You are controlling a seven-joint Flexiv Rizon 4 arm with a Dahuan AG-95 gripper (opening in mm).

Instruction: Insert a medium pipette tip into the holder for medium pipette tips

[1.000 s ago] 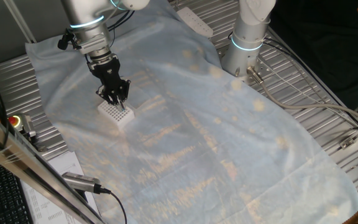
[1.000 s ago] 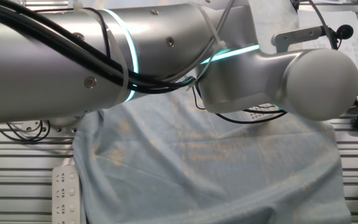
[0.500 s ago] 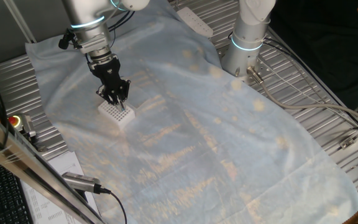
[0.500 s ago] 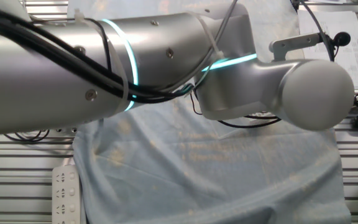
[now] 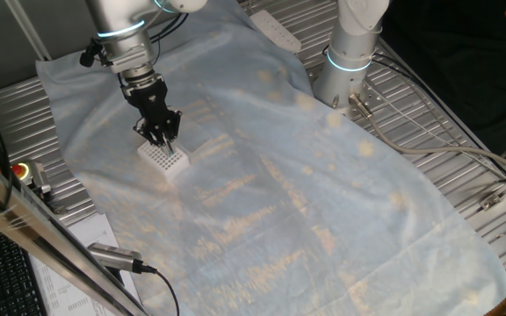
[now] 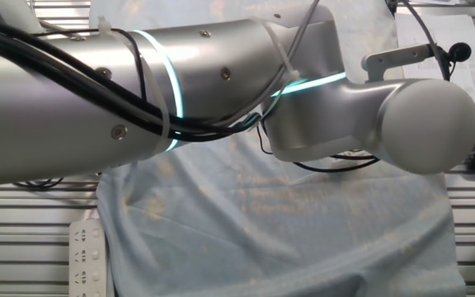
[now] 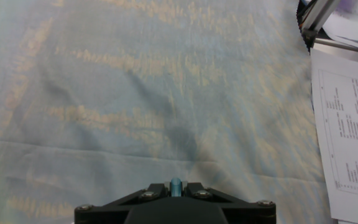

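The holder for medium pipette tips is a small white block with a grid of dark holes, on the pale blue cloth at the left of one fixed view. My gripper hangs straight above it, its fingertips just over the block's top. In the hand view the jaws stand closed on the medium pipette tip, a small teal cone seen end-on at the bottom edge between the black fingers. The holder does not show in the hand view. In the other fixed view the arm fills the frame and hides gripper and holder.
A pale blue cloth covers the table. A second arm's white base stands at the back right, with a white power strip beside it. Printed paper sheets lie at the right of the hand view. Cables run over the metal slats.
The gripper has barely moved over the holder, still shut on the tip. The arm in the other fixed view has moved a little.
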